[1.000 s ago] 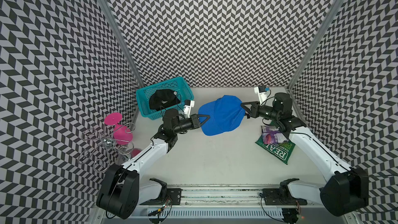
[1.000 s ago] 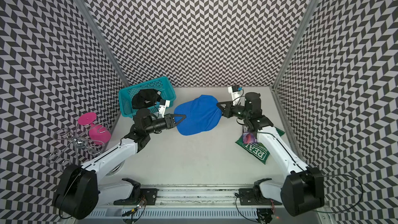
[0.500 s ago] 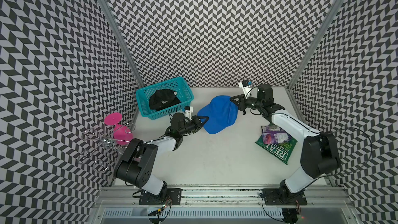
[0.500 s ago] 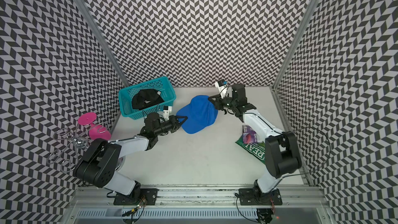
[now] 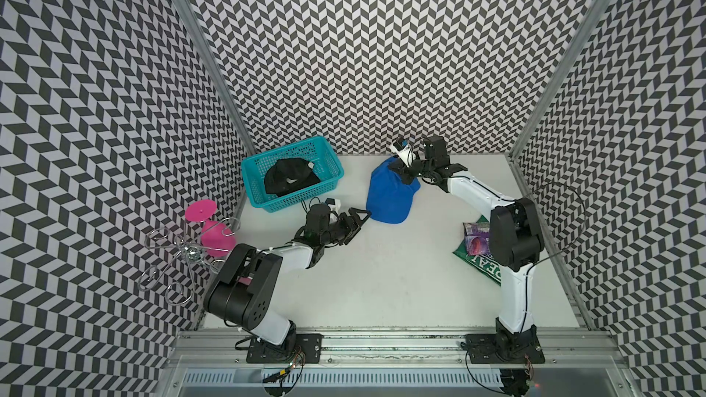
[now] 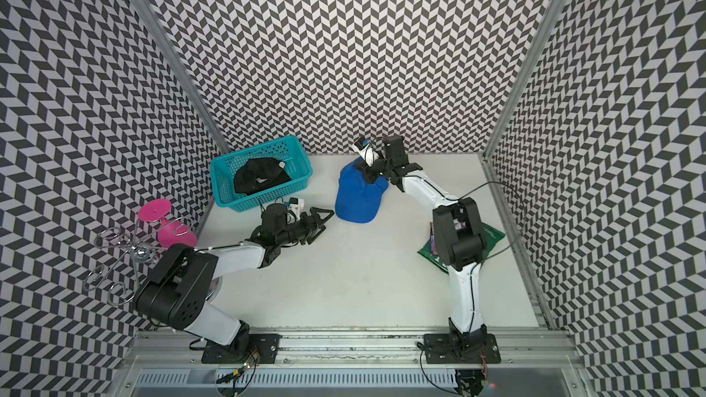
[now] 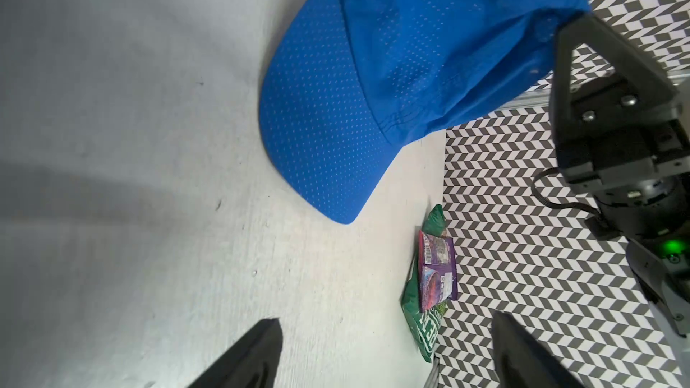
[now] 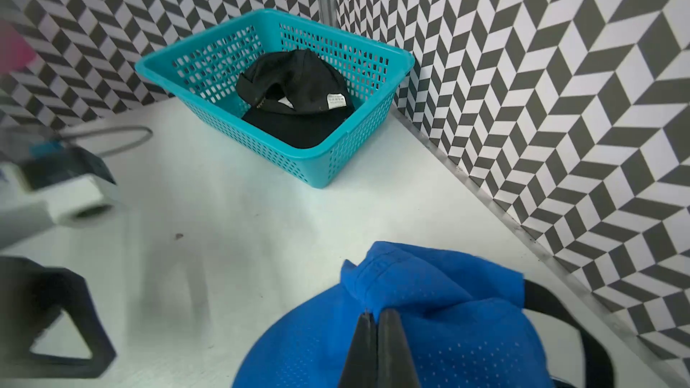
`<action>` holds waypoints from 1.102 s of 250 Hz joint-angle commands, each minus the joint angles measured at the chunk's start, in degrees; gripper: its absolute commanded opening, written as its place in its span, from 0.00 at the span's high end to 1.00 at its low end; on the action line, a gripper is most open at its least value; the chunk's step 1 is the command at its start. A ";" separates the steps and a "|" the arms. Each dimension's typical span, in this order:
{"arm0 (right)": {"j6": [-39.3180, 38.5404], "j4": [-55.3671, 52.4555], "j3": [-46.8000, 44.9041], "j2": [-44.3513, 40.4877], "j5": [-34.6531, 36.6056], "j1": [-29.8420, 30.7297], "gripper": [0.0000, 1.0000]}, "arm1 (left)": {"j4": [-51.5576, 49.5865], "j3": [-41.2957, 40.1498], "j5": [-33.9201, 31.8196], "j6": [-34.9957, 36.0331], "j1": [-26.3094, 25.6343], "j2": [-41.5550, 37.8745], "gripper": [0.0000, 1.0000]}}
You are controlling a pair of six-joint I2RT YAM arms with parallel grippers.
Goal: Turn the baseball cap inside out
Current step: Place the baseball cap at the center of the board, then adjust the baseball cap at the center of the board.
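**Pinching the blue cap (image 5: 389, 200) with the right pincer (image 8: 378, 317)**

I see the right pincer closed tight on a fold of the crown, that end raised while the brim below it rests on the table (image 5: 401, 269). My left pincer (image 5: 357, 225) stands wide and holds nothing; the brim lies just ahead of its tips, apart from them.

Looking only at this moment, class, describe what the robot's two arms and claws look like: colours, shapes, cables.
The left arm and right arm have white links between bulky black joints. The left claw and right claw have black fingers shaped like hollow triangles. A thin black cable loops beside the right arm.
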 commanded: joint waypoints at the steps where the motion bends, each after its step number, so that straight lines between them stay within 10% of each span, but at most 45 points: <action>1: -6.62 6.07 1.85 1.12 4.16 1.00 1.00 | -7.45 2.12 -3.54 7.50 0.52 -3.12 0.12; 39: -6.58 12.32 3.46 2.52 9.14 2.37 1.00 | -15.80 9.86 -4.70 20.82 0.36 -2.65 0.15; 65: -2.48 14.17 5.33 3.03 15.08 2.72 0.58 | -19.23 14.67 -6.18 30.75 -0.02 -1.11 0.22; 84: 1.35 14.31 5.37 1.79 18.42 2.52 0.46 | -21.48 18.36 -8.07 37.02 -0.45 0.65 0.29; 141: 12.63 13.89 -3.62 -5.36 13.57 -0.65 0.45 | -24.24 29.87 -11.08 45.67 -1.50 11.16 0.47; 275: 16.79 8.42 -0.90 6.69 15.69 -1.74 0.54 | -31.82 61.50 -21.07 52.47 -1.92 40.18 0.43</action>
